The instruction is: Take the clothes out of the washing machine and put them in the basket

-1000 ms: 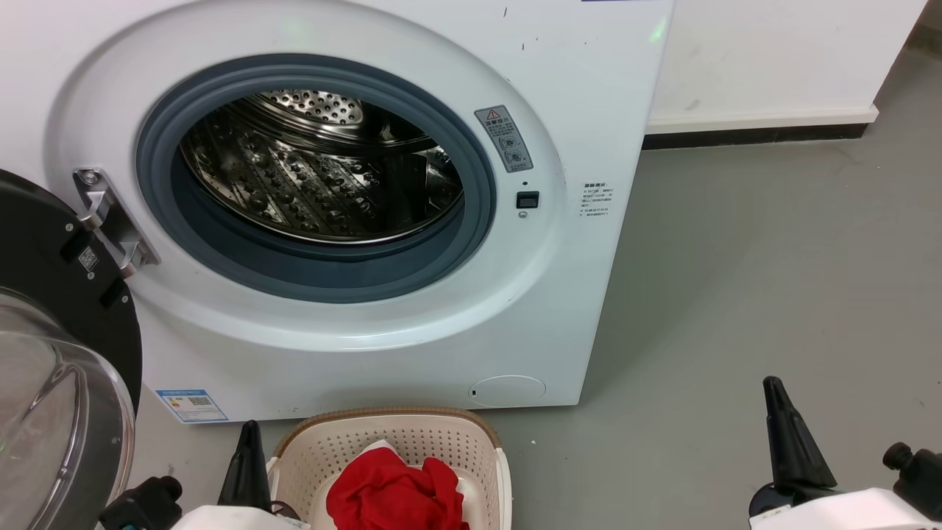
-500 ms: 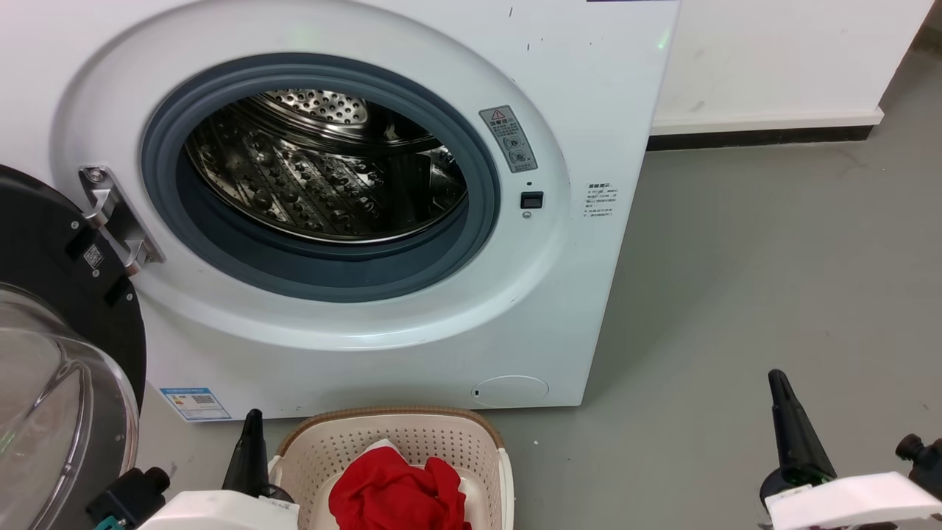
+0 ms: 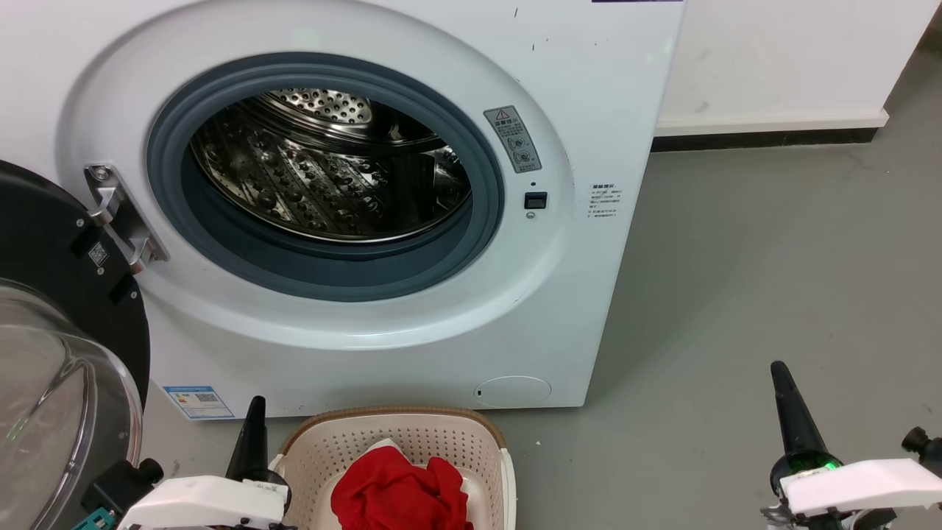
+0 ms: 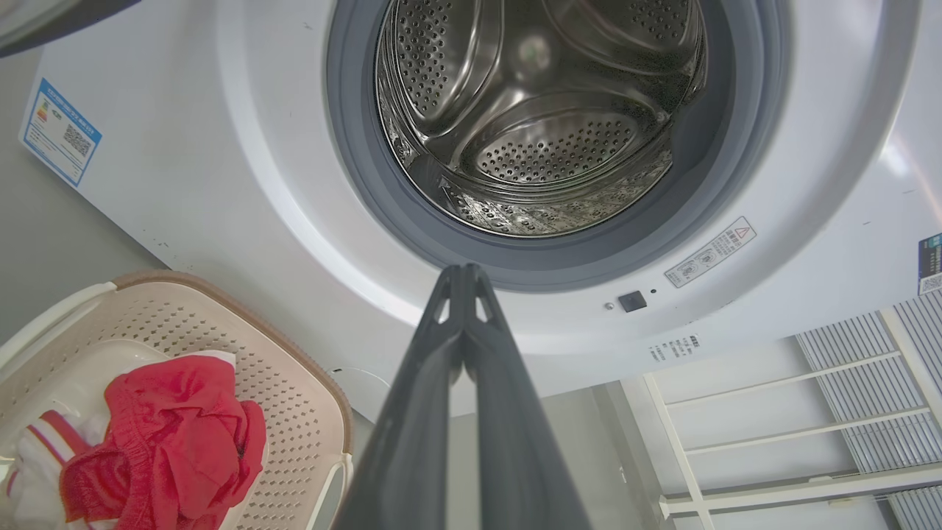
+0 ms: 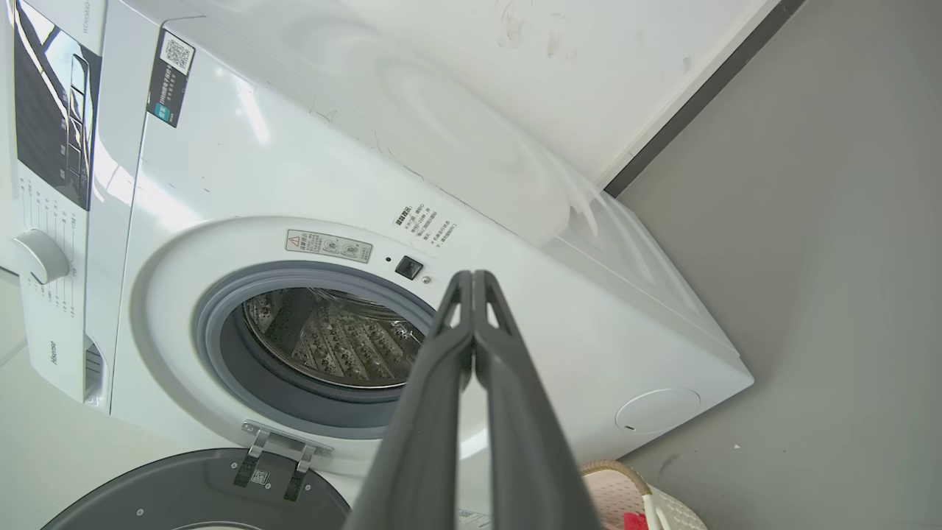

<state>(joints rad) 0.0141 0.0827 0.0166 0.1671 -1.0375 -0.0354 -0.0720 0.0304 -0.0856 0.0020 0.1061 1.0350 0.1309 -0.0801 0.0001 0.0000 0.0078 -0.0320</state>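
- The soft bright red clothes [image 3: 397, 493], with a little white showing among the folds, lie bunched in a heap inside the low cream plastic basket [image 3: 346, 449]. In the head view that is at 6 o'clock.
- In my left wrist view the same heap [image 4: 169, 434] fills the basket's floor at 8 o'clock, with a white, red-striped piece at its outer side.
- The basket, perforated and with a brown woven-look rim, stands on the grey floor [image 3: 773, 258] just in front of the large white front-loading washing machine [image 3: 589, 110].
- The machine's grey-rimmed porthole sits at 11 o'clock in the head view, and inside it gleams the perforated steel drum [image 3: 331, 169].
- Its dark round glass door [image 3: 44, 243] hangs swung wide on its hinge at 9 o'clock.
- My left tool [image 3: 257, 406] points up at 7 o'clock, just beside the basket's left rim. Its two dark fingers [image 4: 423, 412] are clenched together on nothing and aim at the porthole's lower rim.
- My right tool [image 3: 777, 369] rises at 4 o'clock over bare floor, well apart from the basket. It too is clenched, tips [image 5: 427, 412] touching, gripping nothing.
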